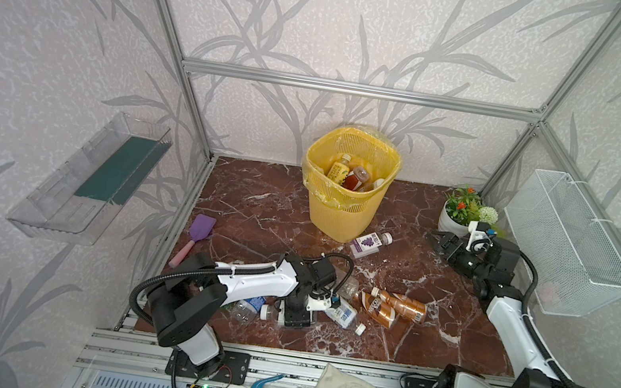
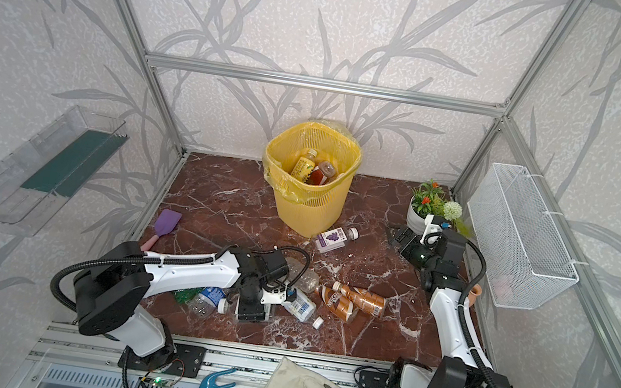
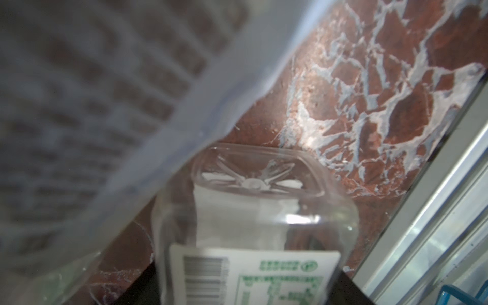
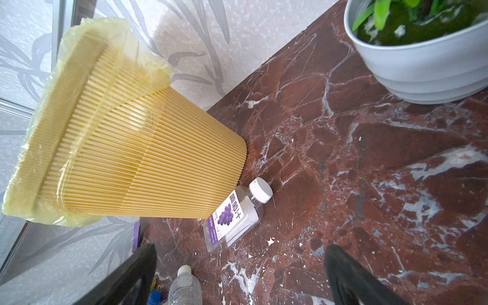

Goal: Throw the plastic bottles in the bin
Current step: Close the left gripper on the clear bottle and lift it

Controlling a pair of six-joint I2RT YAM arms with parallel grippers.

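Several plastic bottles (image 1: 341,314) litter the near worktop (image 1: 444,348). The left fingers (image 1: 293,317) straddle a clear bottle (image 3: 253,232) with a green-printed white label, but a blurred label crowds the wrist view, so I cannot tell if they pinch it. Best to squeeze mid-body and lift clear of its neighbours. Farther off, the right fingers (image 1: 443,241) gape wide near the grape-juice bottle (image 4: 232,219), which lies beside the yellow bin (image 1: 344,208).

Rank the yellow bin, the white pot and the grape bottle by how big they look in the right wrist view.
Largest: the bin. Then the pot, though the picture's edge cuts part of it off. Smallest: the grape bottle.
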